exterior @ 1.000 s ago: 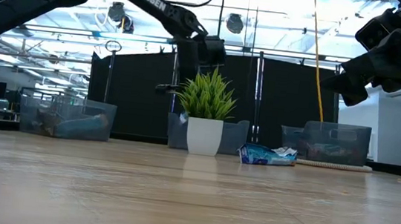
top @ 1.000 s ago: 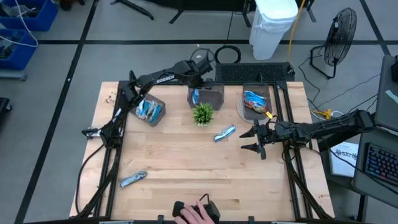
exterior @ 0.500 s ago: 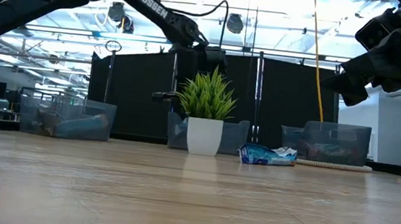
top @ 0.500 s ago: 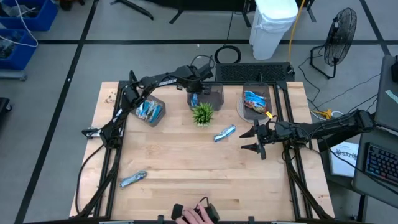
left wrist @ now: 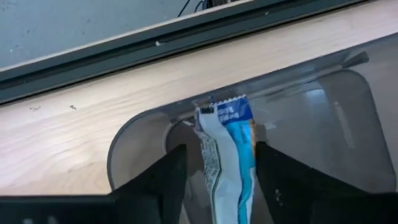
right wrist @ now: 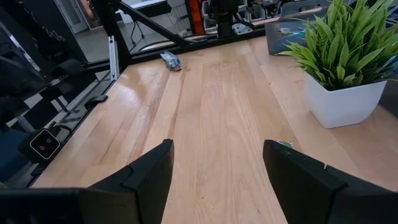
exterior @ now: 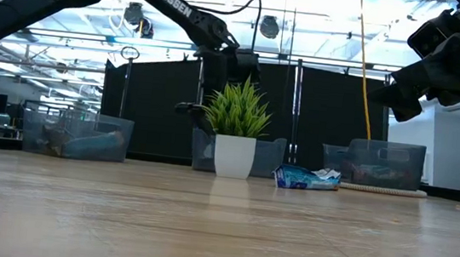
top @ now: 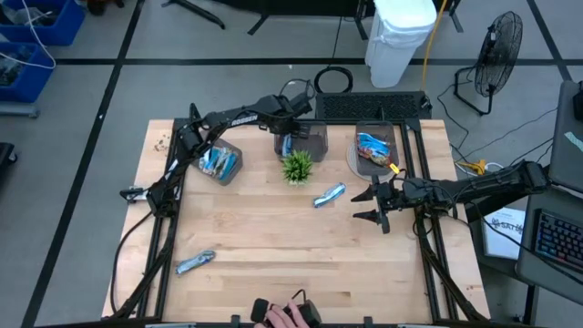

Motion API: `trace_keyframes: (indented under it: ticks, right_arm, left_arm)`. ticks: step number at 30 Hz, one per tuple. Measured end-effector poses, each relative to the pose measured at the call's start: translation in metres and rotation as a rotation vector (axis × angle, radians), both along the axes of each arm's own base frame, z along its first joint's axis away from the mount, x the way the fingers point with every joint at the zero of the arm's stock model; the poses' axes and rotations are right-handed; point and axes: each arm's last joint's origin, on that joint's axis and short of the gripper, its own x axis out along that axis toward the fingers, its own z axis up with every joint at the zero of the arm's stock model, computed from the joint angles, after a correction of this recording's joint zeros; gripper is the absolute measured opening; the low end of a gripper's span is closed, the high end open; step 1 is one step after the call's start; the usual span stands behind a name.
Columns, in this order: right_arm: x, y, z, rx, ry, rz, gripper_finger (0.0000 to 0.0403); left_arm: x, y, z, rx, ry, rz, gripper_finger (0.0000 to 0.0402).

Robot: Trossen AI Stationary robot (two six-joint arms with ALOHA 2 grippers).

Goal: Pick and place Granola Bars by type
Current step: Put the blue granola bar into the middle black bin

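the left gripper (top: 286,141) hangs over the middle clear bin (top: 314,139) at the far edge of the table (top: 273,237), its fingers (left wrist: 158,180) standing apart. between them, in the left wrist view, a blue-and-white granola bar (left wrist: 227,155) lies lengthwise in the bin, one end at its wall; whether the fingers touch it cannot be told. in the low view this gripper (exterior: 211,101) sits just behind the leaves of the small green plant (exterior: 238,112).

the plant in its white pot (top: 297,167) stands just in front of the middle bin. to the left, the left bin (top: 219,162) holds several blue-and-white bars. to the right, the right bin (top: 375,148) holds more blue wrapped bars with a touch of tan and red.

the right gripper (top: 375,204) hovers above the table's right side, in front of the right bin, with its fingers (right wrist: 140,180) spread wide and nothing between them. just to its left a loose blue-and-white bar (top: 329,195) lies on the wood, between the gripper and the plant; the low view shows it (exterior: 306,179) lying flat beside the pot.

another bar (top: 195,262), silvery blue, lies well apart near the table's near left corner; the right wrist view shows it (right wrist: 170,61) far across the boards.

at the near edge of the table a person's hand (top: 290,314) rests on a dark device (top: 310,313).
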Motion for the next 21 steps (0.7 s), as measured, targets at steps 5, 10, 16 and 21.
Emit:
trace_keyframes:
  ticks: [5, 10, 16, 21]
  right_arm:
    - [0.0, 0.0, 0.0, 0.0, 0.0, 0.0, 0.0238]
    - [0.0, 0.0, 0.0, 0.0, -0.001, 0.0, 0.0238]
    - [0.0, 0.0, 0.0, 0.0, 0.0, 0.0, 0.0238]
    - [0.0, 0.0, 0.0, 0.0, -0.001, 0.0, 0.0238]
  left_arm:
    - [-0.002, -0.002, 0.007, -0.025, -0.001, -0.006, 0.0224]
    - [-0.007, -0.006, 0.036, 0.022, -0.041, -0.019, 0.0243]
    - [-0.023, -0.022, 0.097, 0.213, -0.056, -0.106, 0.0246]
    - [-0.041, -0.05, 0.153, 0.354, -0.074, -0.314, 0.0238]
